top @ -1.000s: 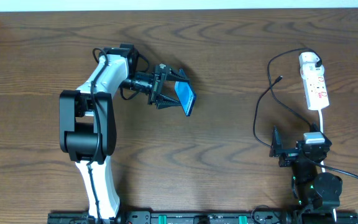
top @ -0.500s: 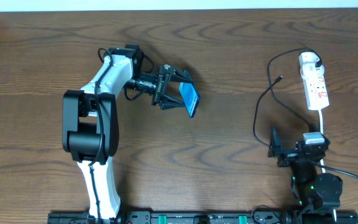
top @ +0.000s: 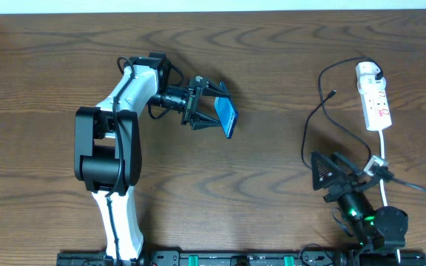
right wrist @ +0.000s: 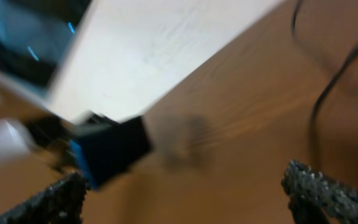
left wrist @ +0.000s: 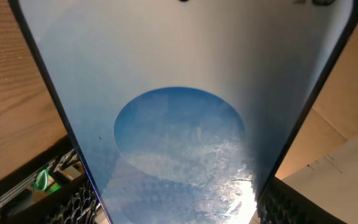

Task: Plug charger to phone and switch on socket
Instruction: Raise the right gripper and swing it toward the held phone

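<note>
My left gripper [top: 214,108] is shut on the phone [top: 227,117] and holds it on edge above the table's left-centre. In the left wrist view the phone's pale blue screen [left wrist: 179,124] with its blue oval fills the frame between the fingers [left wrist: 67,202]. The socket [top: 376,103], a white strip, lies at the far right with the white adapter [top: 369,72] at its far end. The charger's thin black cable [top: 306,137] loops left of the strip, and its plug tip [top: 334,93] lies loose on the table. My right gripper [top: 319,171] stands open and empty at the front right, below the cable.
The socket's white cord [top: 383,144] runs down past my right arm's base [top: 379,222]. The right wrist view is blurred; it shows the cable [right wrist: 319,106] on brown wood, a pale surface [right wrist: 166,43] and my left arm with the blue phone [right wrist: 110,152] far off.
My right gripper has swung and tilted, its open fingers now pointing left. My left gripper shifted slightly right with the phone a second ago and has held still since.
</note>
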